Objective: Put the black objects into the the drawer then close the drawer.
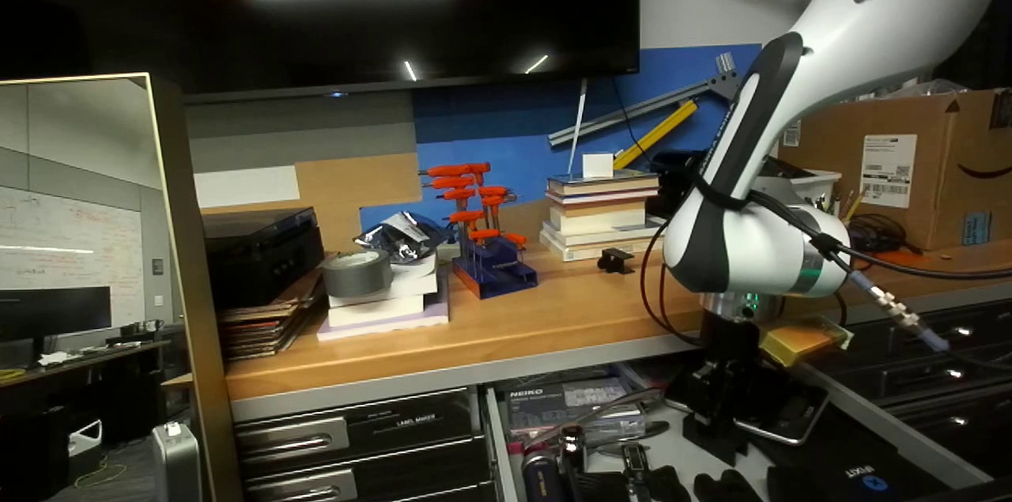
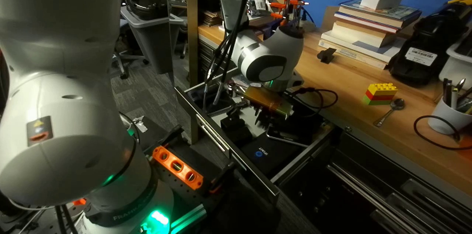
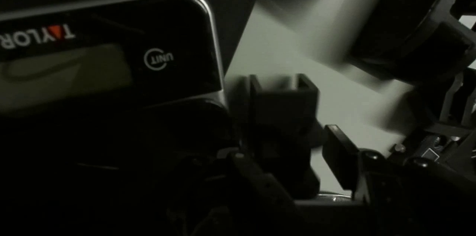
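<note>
Long warm-brown wooden bench (image 1: pixel 545 320) runs along the wall; wide black flat-screen TV (image 1: pixel 316 35) hangs above it. Big white robot arm (image 1: pixel 862 51) w/ black trim reaches down in front of the bench, into the wide, shallow dark grey metal drawer (image 2: pixel 214 132), which stands pulled out below the top. On the bench there's a tall stack of books (image 1: pixel 597 211); in the drawer, a flat black IFIXIT-marked case (image 2: pixel 273 157). A dark blue stand (image 1: pixel 500 274) of orange-handled tools (image 1: pixel 466 170) is on the bench too, near the books. Flat black, silver-edged TAYLOR unit (image 3: pixel 141 42) w/ a display lies in the drawer, next to the black two-fingered hand (image 3: pixel 285 146). Fingers are part-way apart, w/ an upright, blocky black piece (image 3: pixel 284 113) btwn them; pale drawer floor shows btwn the piece & one finger, so it looks loose AFAICT. Can't tell if the other finger touches it, or if it's actually sitting on the floor. Another small black piece (image 1: pixel 614 259) is on the bench, just in front of the books.
</note>
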Controlling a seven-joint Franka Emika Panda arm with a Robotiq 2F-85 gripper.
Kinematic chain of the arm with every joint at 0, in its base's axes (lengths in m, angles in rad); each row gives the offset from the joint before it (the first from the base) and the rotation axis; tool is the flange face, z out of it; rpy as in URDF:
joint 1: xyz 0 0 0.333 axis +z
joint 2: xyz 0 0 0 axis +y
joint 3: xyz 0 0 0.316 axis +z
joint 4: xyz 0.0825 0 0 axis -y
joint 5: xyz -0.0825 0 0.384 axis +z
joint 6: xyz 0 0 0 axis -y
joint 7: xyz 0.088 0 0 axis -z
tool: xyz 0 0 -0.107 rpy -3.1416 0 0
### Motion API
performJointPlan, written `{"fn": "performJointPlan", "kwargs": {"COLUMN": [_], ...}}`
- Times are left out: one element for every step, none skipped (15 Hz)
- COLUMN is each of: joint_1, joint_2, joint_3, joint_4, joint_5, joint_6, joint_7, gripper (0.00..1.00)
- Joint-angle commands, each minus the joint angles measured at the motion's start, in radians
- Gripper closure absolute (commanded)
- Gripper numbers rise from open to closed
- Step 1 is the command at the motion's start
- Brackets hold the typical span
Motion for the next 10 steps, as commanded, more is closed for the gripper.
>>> {"fn": "performJointPlan", "kwargs": {"joint_1": [-0.022,-0.024,-0.025,-0.023,-0.018,-0.014,-0.003,0.008,0.020,0.030], "joint_2": [-0.009,-0.011,-0.015,-0.022,-0.030,-0.047,-0.065,-0.085,-0.108,-0.135], "joint_3": [0.026,0.031,0.036,0.040,0.041,0.043,0.035,0.026,0.016,0.009], "joint_4": [-0.002,-0.003,-0.004,-0.005,-0.006,-0.007,-0.007,-0.009,-0.010,-0.009], "joint_5": [0.007,0.009,0.010,0.010,0.006,0.004,-0.003,-0.012,-0.020,-0.026], "joint_6": [0.012,0.014,0.014,0.013,0.013,0.010,0.006,0.000,-0.004,-0.015], "joint_7": [0.005,0.005,0.004,0.007,0.013,0.021,0.038,0.055,0.077,0.096], "gripper": [0.16,0.07,0.01,0.00,0.00,0.00,0.00,0.00,0.00,0.00]}}
